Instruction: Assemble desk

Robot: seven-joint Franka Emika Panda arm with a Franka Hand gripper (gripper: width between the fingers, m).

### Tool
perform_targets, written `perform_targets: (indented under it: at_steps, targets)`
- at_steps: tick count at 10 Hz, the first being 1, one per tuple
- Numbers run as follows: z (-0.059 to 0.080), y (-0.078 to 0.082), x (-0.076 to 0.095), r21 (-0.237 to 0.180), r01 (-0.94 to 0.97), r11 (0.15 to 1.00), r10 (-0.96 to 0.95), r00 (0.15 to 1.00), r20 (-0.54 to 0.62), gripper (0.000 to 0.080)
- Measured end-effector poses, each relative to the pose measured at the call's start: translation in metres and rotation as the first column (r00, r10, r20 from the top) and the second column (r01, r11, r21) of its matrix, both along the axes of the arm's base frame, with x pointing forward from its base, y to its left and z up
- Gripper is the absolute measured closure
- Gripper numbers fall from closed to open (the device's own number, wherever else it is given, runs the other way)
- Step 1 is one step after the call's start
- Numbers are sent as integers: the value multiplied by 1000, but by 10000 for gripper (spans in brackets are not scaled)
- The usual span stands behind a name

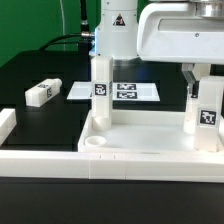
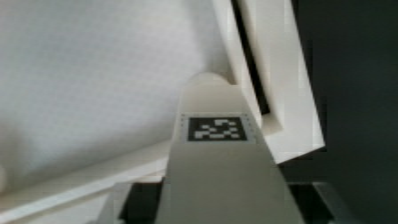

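The white tray-like tabletop lies upside down at the front of the table. One white leg with a tag stands upright in its corner on the exterior view's left. My gripper is shut on a second tagged leg, holding it upright over the tabletop corner on the exterior view's right. In the wrist view this leg runs from between my dark fingers down to the tabletop's corner rim. My gripper clamps it on both sides. A third leg lies loose on the black table, at the exterior view's left.
The marker board lies flat behind the tabletop. The long low white border wall runs along the front and turns back at the exterior view's left. The robot's white base column stands behind the left leg.
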State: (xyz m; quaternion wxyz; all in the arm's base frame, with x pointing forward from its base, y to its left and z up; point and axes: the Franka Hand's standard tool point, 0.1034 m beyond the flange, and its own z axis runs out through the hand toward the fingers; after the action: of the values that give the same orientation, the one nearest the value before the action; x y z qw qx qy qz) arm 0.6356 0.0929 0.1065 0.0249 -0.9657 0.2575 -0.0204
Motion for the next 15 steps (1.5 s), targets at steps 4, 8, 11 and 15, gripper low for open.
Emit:
perform_targets:
  at_steps: [4,8,11,15]
  targets:
    - [0,4,0,37,389,921,-388,921,-21,509]
    - [0,7,0,53,595,802,-593,804,-43,509]
    - [0,8,0,53,635,771,-633,773,-48,407]
    - [-2,8,-2,40,460,887,-459,888,-39,156]
